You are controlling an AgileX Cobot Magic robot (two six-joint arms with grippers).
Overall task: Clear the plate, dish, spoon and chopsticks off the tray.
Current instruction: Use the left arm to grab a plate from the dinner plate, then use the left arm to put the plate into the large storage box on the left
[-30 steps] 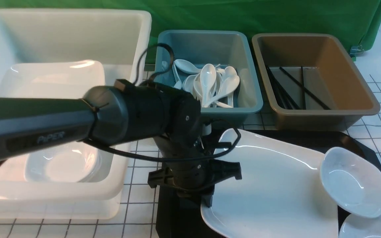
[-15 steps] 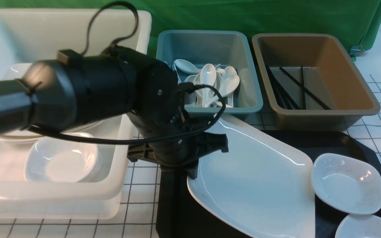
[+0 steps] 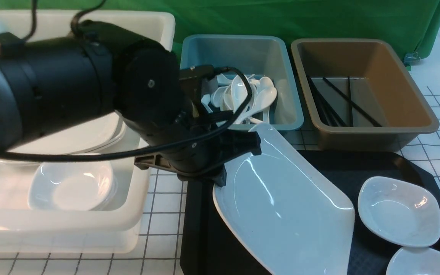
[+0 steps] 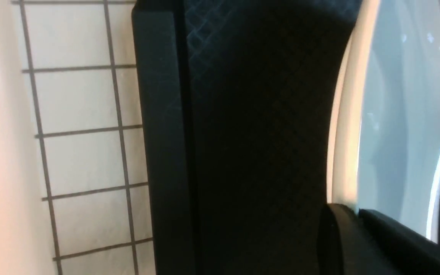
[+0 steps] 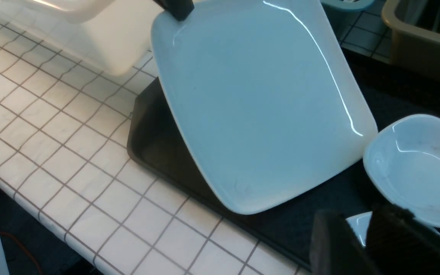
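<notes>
The large white plate (image 3: 288, 206) hangs tilted over the black tray (image 3: 376, 164), its left edge raised and its right corner low. My left gripper (image 3: 220, 179) is shut on that raised edge; the left wrist view shows the plate (image 4: 395, 114) pinched at the fingertips (image 4: 351, 214) above the tray (image 4: 243, 133). A small white dish (image 3: 399, 210) sits on the tray beside the plate's low corner. A second dish (image 3: 418, 263) lies nearer. My right gripper (image 5: 361, 219) hovers open over that second dish, whose rim shows in the gap.
White spoons (image 3: 243, 95) fill the blue tub (image 3: 239, 46) and black chopsticks (image 3: 350, 101) lie in the brown tub (image 3: 414, 95), both behind the tray. The big white tub (image 3: 71, 221) at the left holds plates and a stack of small dishes (image 3: 71, 187).
My left arm has risen and swung left, lifting the plate's left edge so it tilts more steeply. The small dish beside it slid a little left.
</notes>
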